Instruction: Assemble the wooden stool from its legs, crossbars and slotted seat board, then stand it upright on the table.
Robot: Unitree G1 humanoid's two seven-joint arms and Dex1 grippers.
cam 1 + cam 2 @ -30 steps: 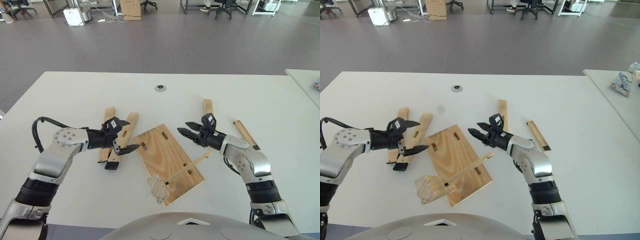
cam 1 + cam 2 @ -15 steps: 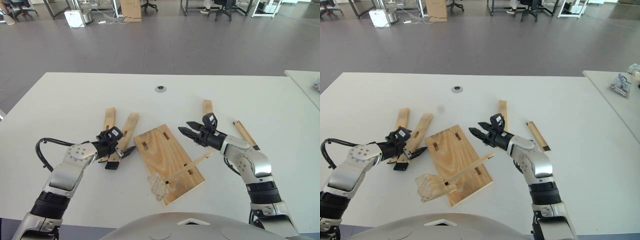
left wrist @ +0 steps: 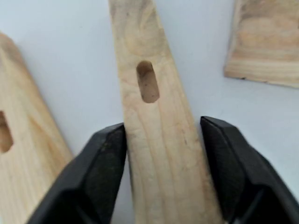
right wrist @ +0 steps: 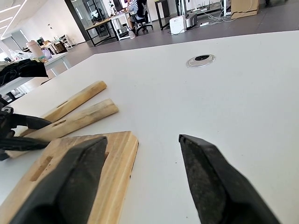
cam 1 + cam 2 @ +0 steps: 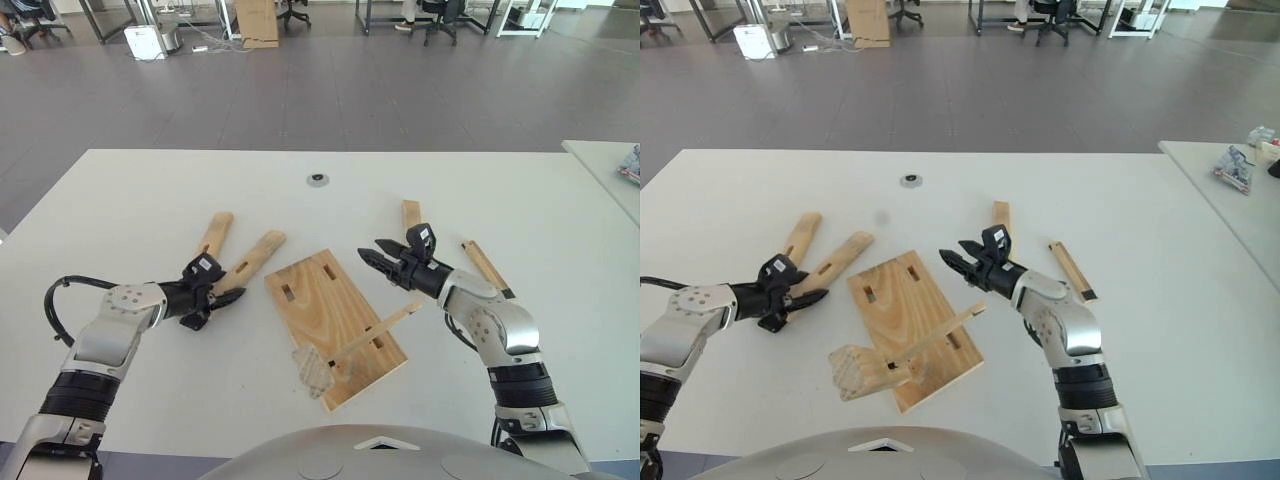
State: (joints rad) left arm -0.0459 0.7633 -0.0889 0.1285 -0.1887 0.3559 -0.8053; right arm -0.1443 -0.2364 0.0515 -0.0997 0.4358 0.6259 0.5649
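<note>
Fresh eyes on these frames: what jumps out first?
The slotted seat board lies flat mid-table, with a bar slanting across its near end. The left gripper straddles a loose leg to the board's left, one finger on either side. The right gripper hangs open by the board's far right corner.

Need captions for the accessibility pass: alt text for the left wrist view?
The left gripper, open, straddles a tapered wooden leg with an oval slot, lying on the white table, a sliver of gap showing on one side. A second slotted leg lies beside it, and a corner of the seat board shows farther off.
</note>
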